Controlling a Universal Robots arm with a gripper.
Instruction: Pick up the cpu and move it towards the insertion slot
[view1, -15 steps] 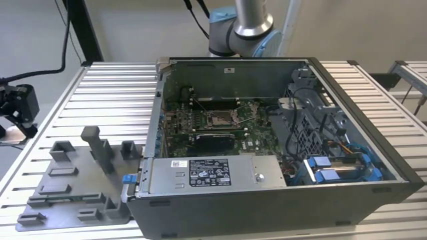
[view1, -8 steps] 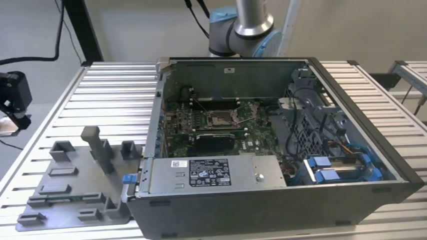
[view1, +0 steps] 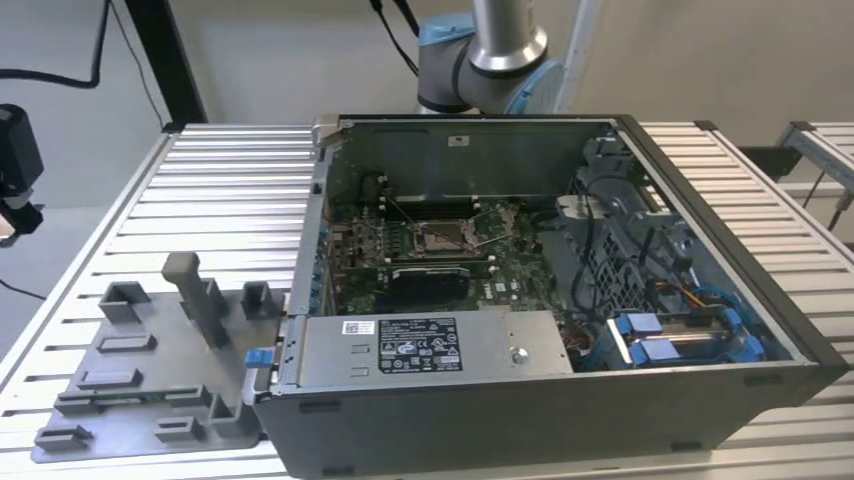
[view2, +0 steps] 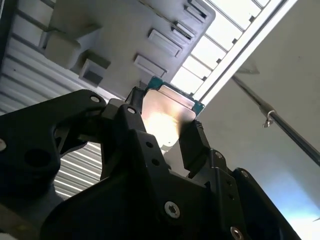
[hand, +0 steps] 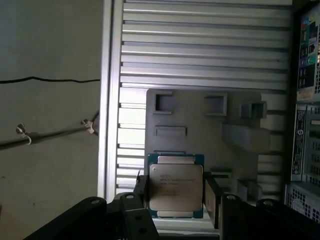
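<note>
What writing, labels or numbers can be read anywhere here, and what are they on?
Printed lines on the cpu face: too blurred to read.
Dark label on the silver box in the computer case: too small to read.
Stickers on that case, first wrist view: too blurred to read.
No text reads clearly.

Room above insertion slot (view1: 441, 237) free; case walls (view1: 467, 150) & drive cage (view1: 627, 215) hem its sides.
</note>
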